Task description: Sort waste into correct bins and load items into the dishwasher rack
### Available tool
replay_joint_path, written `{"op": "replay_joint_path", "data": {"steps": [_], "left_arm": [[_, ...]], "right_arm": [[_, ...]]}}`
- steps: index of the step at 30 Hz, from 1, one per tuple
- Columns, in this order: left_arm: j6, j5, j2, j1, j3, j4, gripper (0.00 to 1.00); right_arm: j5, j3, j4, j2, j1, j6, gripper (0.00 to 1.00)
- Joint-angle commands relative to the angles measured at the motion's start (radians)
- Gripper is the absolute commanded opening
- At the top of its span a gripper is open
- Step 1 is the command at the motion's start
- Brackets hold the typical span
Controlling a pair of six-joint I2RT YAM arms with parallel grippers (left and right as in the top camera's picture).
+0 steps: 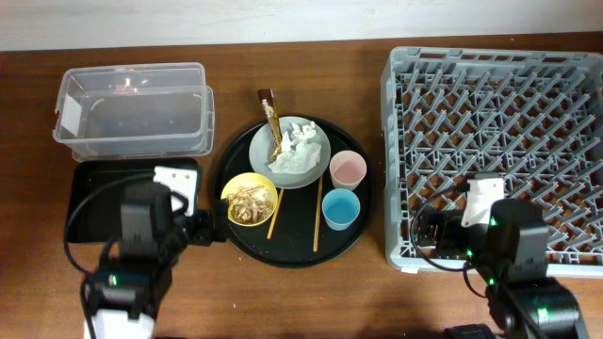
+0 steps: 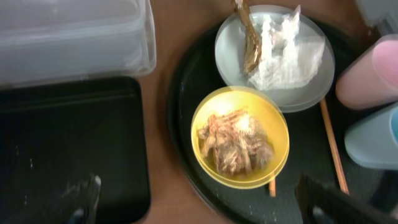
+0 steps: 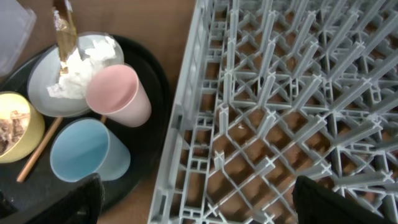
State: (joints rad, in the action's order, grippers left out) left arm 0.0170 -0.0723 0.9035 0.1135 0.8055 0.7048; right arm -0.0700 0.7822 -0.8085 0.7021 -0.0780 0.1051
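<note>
A round black tray (image 1: 350,231) holds a pale green plate (image 1: 320,162) with crumpled white tissue (image 1: 295,151) and a brown-and-gold wrapper stick (image 1: 269,111). It also holds a yellow bowl (image 1: 250,199) of brownish food scraps, a pink cup (image 1: 347,169), a blue cup (image 1: 340,209) and two wooden chopsticks (image 1: 317,215). The grey dishwasher rack (image 1: 499,141) stands at the right. My left gripper (image 2: 199,202) is open and empty, near the bowl (image 2: 240,135). My right gripper (image 3: 199,199) is open and empty over the rack's front left corner (image 3: 205,155).
A clear plastic tub (image 1: 134,109) stands at the back left. A shallow black rectangular tray (image 1: 92,193) lies in front of it, under my left arm. Bare wooden table shows between the round tray and the rack.
</note>
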Motion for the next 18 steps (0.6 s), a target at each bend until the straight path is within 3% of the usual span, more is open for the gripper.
{"op": "replay_joint_path", "data": {"steps": [1,6,11,15,18], "left_arm": [[0.006,-0.022,0.130,-0.005,0.156,0.122,1.00],[0.006,-0.053,0.159,-0.005,0.175,0.168,1.00],[0.006,-0.083,0.204,-0.005,0.195,0.076,0.99],[0.006,-0.089,0.386,0.037,0.357,0.016,0.99],[0.006,-0.089,0.560,0.104,0.435,-0.125,0.98]], "right_arm": [[0.002,0.062,-0.030,0.056,0.006,0.003,0.98],[0.003,0.066,-0.034,0.057,0.006,0.003,0.98],[0.002,0.066,-0.034,0.057,0.006,0.004,0.98],[0.002,0.066,-0.034,0.057,0.006,0.004,0.98],[0.002,0.066,-0.034,0.057,0.006,0.004,0.98]]}}
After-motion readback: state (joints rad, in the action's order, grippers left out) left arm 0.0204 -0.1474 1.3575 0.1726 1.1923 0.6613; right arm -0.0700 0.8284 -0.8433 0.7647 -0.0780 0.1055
